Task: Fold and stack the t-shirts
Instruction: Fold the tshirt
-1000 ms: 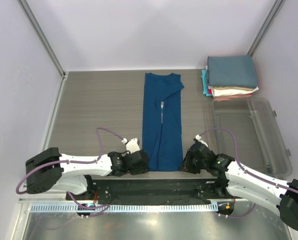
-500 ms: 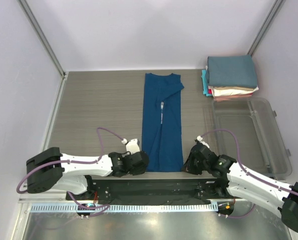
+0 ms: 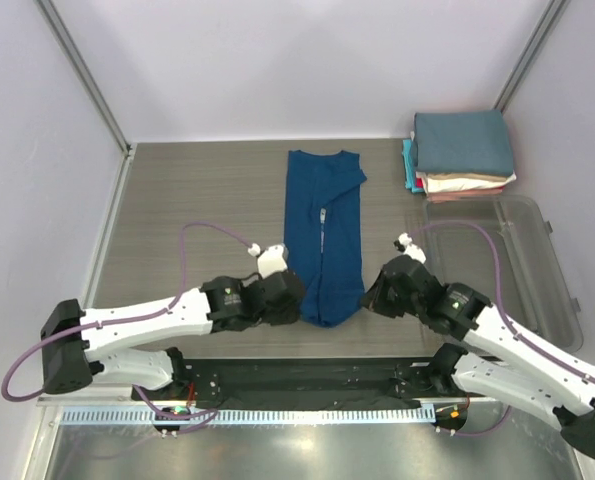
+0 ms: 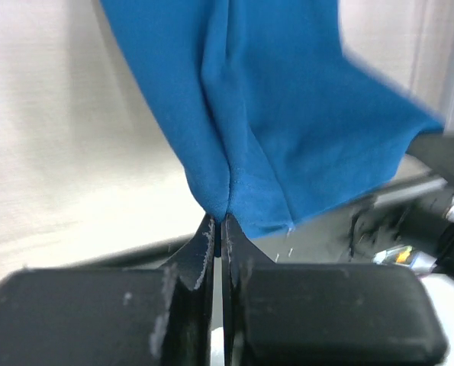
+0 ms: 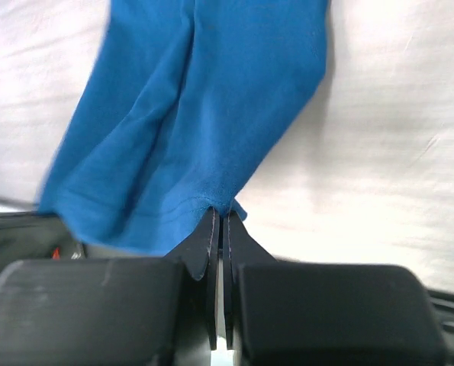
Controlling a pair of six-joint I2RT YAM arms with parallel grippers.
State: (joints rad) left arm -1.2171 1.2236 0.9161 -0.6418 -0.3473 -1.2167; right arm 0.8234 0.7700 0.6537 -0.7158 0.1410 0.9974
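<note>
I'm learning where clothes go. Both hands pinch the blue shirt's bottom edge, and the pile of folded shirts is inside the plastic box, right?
Not inside: the top view shows the pile of folded shirts on the table beyond the plastic box. The left hand and right hand do pinch the blue shirt.

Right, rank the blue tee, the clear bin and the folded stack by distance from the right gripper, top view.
1. Blue tee: near hem pinched in the right gripper.
2. Clear bin: just to its right.
3. Folded stack: far right corner, beyond the bin.
</note>
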